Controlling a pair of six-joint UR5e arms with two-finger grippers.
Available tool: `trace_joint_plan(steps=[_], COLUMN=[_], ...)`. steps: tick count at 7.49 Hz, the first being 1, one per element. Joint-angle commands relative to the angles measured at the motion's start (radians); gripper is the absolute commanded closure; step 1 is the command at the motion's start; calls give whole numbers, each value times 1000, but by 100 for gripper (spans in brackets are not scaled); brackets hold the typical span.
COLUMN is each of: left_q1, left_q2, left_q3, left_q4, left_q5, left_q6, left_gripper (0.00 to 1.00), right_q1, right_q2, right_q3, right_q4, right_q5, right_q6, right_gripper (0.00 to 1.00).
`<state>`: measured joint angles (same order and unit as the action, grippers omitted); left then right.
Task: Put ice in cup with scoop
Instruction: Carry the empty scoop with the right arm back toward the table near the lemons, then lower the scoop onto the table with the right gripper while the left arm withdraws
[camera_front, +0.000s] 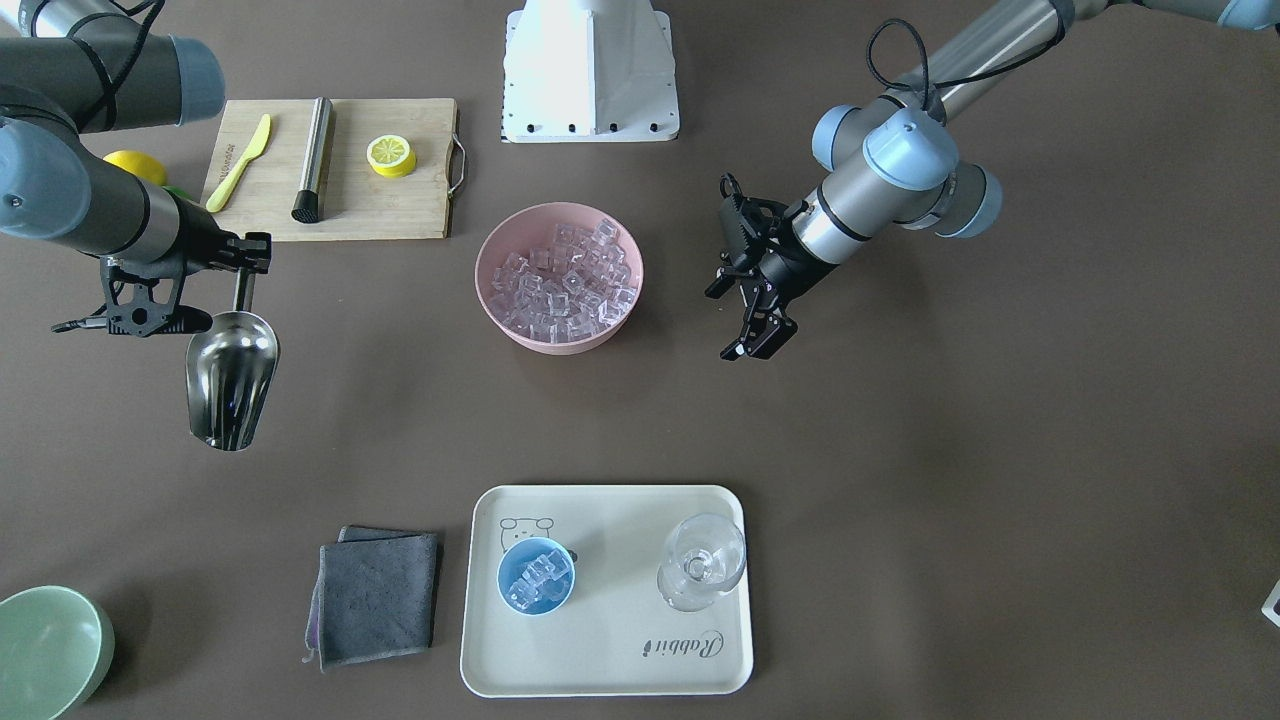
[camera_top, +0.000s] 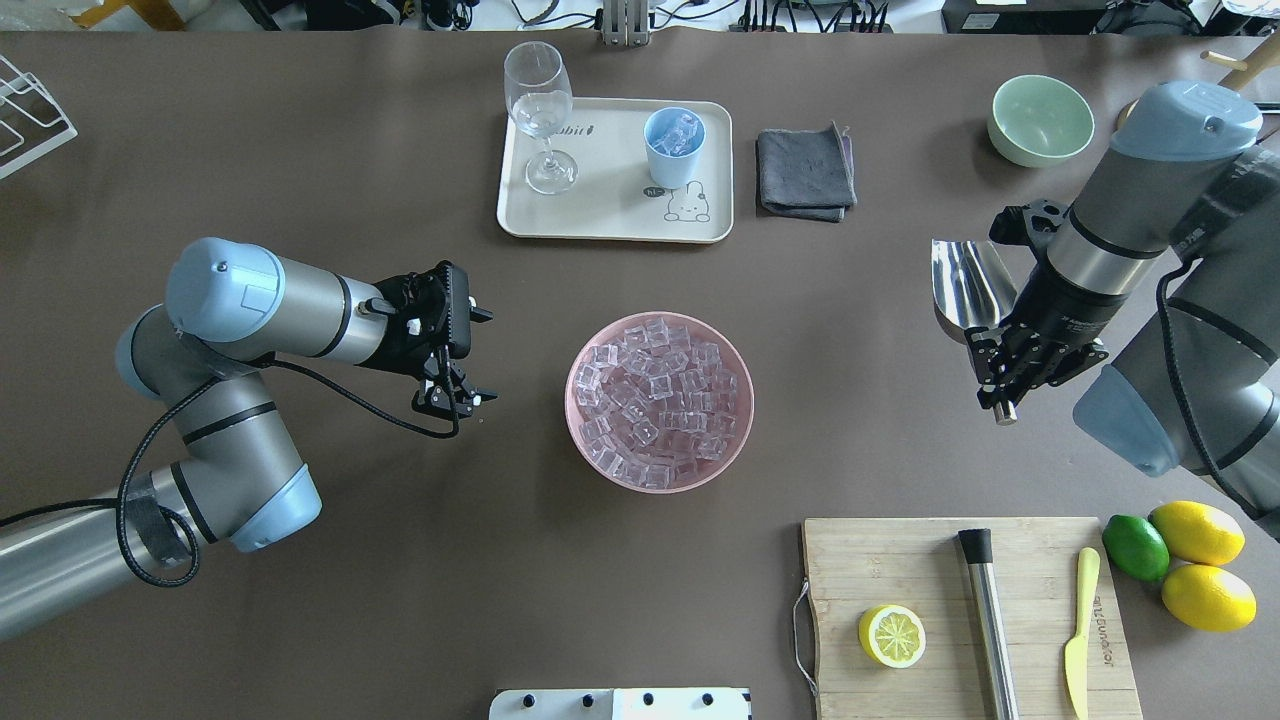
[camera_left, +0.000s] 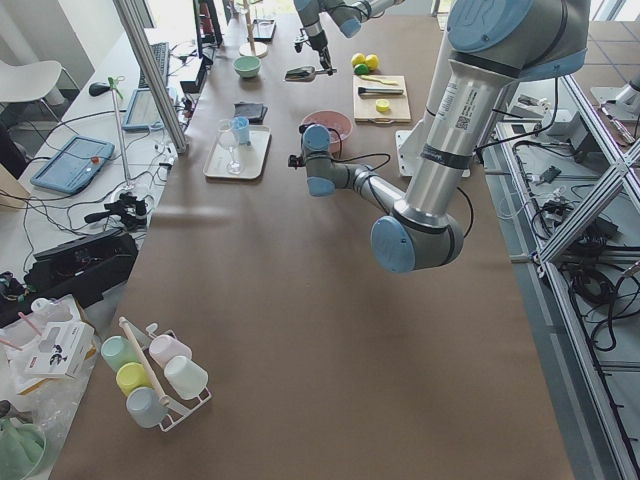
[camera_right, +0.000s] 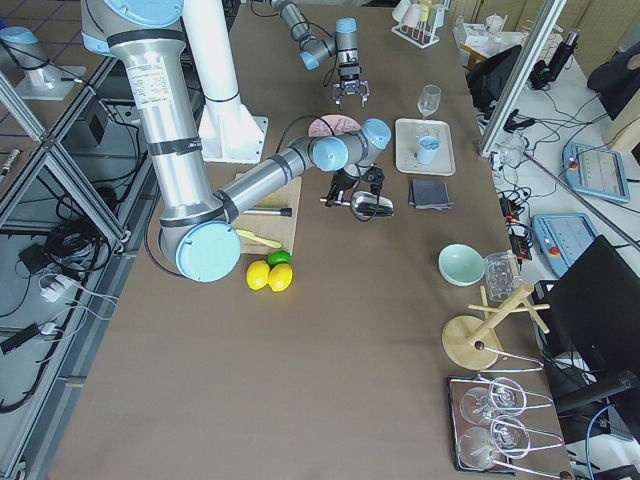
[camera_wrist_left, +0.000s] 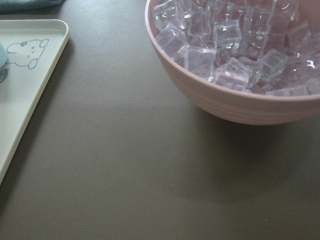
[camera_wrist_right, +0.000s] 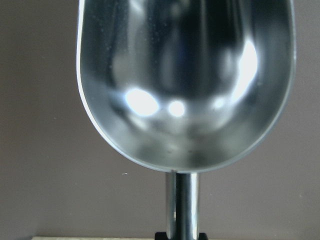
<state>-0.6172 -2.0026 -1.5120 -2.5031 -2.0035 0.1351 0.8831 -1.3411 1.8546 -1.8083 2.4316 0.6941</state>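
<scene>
My right gripper (camera_front: 243, 268) is shut on the thin rod handle of the steel scoop (camera_front: 232, 375) and holds it above the bare table, well to the side of the pink bowl (camera_front: 560, 345). The scoop's trough (camera_wrist_right: 185, 85) is empty. The bowl is full of clear ice cubes (camera_top: 660, 400). The light-blue cup (camera_front: 537, 575) stands on the cream tray (camera_front: 610, 640) and holds a few ice cubes. My left gripper (camera_front: 755, 340) is open and empty, on the bowl's other side. The left wrist view shows the bowl's wall (camera_wrist_left: 240, 102) but no fingers.
A clear stemmed glass (camera_front: 702, 560) stands on the tray beside the cup. A folded grey cloth (camera_front: 375, 595) and a pale green bowl (camera_front: 45, 650) lie to one side of the tray. A cutting board (camera_front: 400, 205) holds a lemon half, steel cylinder and yellow knife; lemons and a lime (camera_top: 1134, 547) lie beside it.
</scene>
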Motion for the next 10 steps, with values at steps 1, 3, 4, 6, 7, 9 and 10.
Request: trace_joint_plan(steps=[1, 3, 4, 6, 7, 9, 10], left_q1=[-7, 5, 10, 7, 2, -30, -50], left_q2=[5, 7, 8, 39, 45, 76, 97], left_q3=[-7, -31, -40, -75, -89, -126, -152], left_q4=[12, 12, 12, 15, 18, 48, 79], left_q5=[0, 86, 106, 104, 103, 100, 101], left_q6=[1, 0, 1, 1, 0, 1, 1], left_gripper=[1, 1, 1, 1, 1, 1, 1], right_q1=[-61, -75, -82, -101, -105, -116, -118], right_q2=[-23, -24, -29, -39, -41, -41, -41], right_q3=[-84, -86, -89, -89, -89, -89, -91], right_q4=[272, 273, 271, 270, 268, 268, 268], right_q5=[-3, 1, 3, 7, 7, 6, 6], right_q6=[208, 209, 209, 209, 209, 209, 208], right_gripper=[100, 100, 100, 100, 100, 100, 100])
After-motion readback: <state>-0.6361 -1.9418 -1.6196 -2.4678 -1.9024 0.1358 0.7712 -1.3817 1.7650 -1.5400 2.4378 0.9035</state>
